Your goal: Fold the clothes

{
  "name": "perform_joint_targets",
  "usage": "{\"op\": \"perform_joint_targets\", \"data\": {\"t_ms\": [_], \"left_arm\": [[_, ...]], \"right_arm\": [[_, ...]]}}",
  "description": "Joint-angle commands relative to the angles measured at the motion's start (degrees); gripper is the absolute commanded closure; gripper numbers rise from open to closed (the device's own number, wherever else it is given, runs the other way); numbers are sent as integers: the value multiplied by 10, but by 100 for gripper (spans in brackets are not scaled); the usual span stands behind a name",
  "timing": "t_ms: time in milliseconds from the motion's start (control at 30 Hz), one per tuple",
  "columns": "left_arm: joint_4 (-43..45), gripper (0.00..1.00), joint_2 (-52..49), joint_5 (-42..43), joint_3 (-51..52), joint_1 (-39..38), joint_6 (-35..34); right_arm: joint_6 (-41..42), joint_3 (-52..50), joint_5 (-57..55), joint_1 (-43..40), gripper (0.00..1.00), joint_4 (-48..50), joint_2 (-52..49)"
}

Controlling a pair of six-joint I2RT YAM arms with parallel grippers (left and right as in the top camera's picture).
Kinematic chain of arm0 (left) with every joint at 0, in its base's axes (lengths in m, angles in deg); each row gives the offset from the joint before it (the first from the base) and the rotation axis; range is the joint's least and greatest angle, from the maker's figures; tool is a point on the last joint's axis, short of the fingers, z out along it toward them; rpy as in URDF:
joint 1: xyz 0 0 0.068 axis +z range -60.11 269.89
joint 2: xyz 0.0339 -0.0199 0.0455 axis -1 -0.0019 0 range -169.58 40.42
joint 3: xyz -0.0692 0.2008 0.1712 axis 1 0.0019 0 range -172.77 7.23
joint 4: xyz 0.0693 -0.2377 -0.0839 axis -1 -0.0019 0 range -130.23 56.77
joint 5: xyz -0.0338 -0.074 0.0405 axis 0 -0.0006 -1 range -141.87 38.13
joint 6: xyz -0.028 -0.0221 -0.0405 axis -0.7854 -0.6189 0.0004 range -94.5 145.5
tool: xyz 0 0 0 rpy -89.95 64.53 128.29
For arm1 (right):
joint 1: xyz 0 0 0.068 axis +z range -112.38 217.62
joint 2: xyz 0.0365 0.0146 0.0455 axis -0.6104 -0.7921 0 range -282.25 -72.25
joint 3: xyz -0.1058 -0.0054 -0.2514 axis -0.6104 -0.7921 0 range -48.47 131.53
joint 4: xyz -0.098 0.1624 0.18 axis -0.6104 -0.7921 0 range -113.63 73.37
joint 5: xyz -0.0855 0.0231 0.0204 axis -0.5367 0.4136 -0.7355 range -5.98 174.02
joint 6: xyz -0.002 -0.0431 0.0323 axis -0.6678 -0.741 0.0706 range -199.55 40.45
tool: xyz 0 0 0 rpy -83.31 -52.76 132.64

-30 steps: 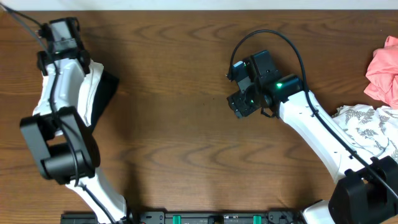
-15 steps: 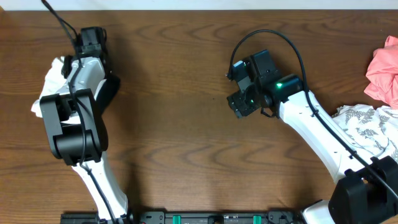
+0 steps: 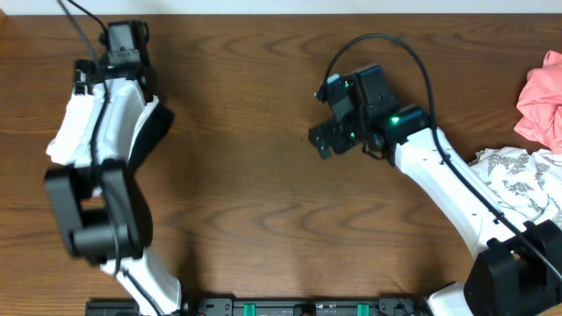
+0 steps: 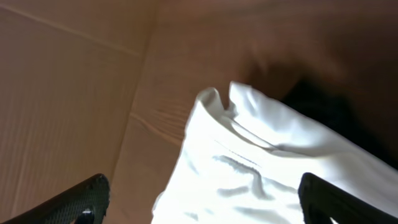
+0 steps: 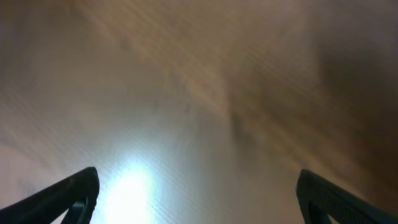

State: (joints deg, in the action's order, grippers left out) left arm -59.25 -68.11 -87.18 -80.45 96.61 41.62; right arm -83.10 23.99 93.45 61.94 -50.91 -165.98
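Left gripper (image 4: pixel 202 194) spread wide, pinching nothing, above white T-shirt (image 4: pixel 261 162) bunched at 10 o'clock; right gripper (image 5: pixel 196 194) spread over table (image 3: pixel 263 175) centre. Risk: shirt touches black garment (image 3: pixel 160 123), so a deep pinch may drag both.

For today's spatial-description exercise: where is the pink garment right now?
In the overhead view, the pink garment lies bunched at the far right edge, beside the leaf-patterned white cloth that is nearer the robot, and well right of the right hand.

White shirt (image 3: pixel 58 145) mostly under L arm (image 3: pixel 118 114), pink cloth (image 3: pixel 540 96) cut at edge
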Motion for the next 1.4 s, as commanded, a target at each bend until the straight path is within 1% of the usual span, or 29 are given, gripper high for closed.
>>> {"op": "perform_joint_targets", "data": {"t_ms": [0,100,200,233,367,433,500,633,733,867,933,1067,1167,1267,1367], "left_arm": [[-21,2,53,95,-2,2,-50],[-45,2,78,163,-2,8,-95],[-80,2,89,262,-2,21,-139],[-94,2,89,308,-2,27,-150],[-128,2,87,464,-2,49,-163],[-164,2,93,501,-2,60,-162],[-204,2,106,508,-2,72,-163],[-245,2,143,512,-2,87,-159],[-252,2,190,512,10,91,-156],[-251,2,284,512,52,91,-132],[-246,2,343,515,92,91,-118],[-195,2,464,567,192,90,-119],[-164,2,548,576,264,91,-126],[-149,2,602,576,314,91,-126],[-150,2,625,576,333,91,-126]], "right_arm": [[75,1,-17,-38,1,31,9],[92,1,-19,-77,1,60,9],[92,1,-20,-122,1,70,9],[91,1,-20,-139,1,70,9],[91,1,-19,-188,1,47,9],[92,1,-12,-205,1,17,12],[96,1,1,-219,1,-22,20],[100,0,-3,-240,1,-74,59],[101,-3,-5,-248,1,-98,107],[102,-24,-19,-246,1,-125,198],[101,-54,-27,-241,1,-127,253],[102,-128,-38,-239,1,-115,354],[103,-199,-38,-239,1,-105,446],[104,-252,-37,-239,1,-106,520],[104,-285,-28,-239,1,-110,567]]}}
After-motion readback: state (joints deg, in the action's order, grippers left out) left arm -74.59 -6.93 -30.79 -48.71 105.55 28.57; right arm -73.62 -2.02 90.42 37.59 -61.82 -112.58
